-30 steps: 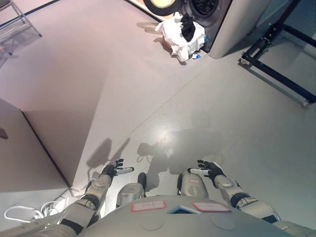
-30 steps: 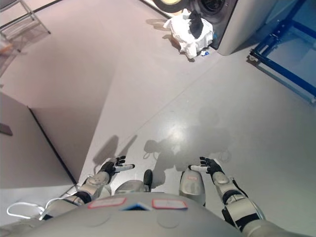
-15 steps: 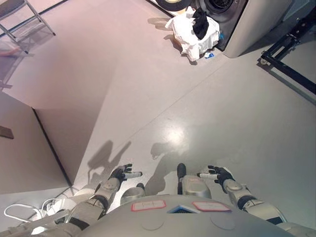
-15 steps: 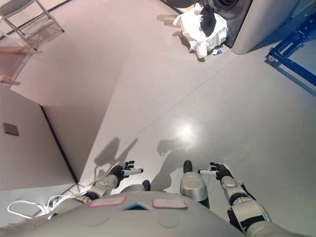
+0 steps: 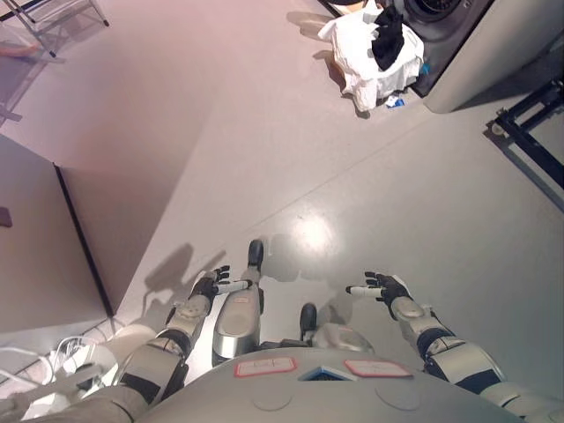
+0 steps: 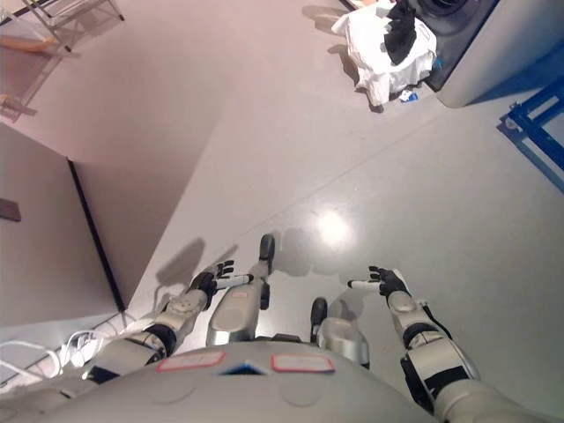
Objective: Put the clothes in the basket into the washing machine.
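Far ahead, clothes [image 5: 374, 48] heaped by the washing machine [image 5: 467, 40] sit well beyond both empty, spread hands, right hand [image 5: 385, 288] nearer than left hand [image 5: 208, 286].

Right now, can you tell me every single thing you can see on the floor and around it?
Pile of clothes: one heap, white, far ahead on the floor, in front of the washing machine; whether a basket is under it cannot be told.
Black garment: one, black, on top of the white heap.
Small blue item: one, blue, on the floor at the heap's near edge.
Washing machine: one, grey, top right.
Metal frame: one, black, right edge.
Folding chair: one, grey metal, top left.
Panel: one, pale, left side.
Left hand: dark with white tips, open, lower left.
Right hand: dark with white tips, open, lower right.
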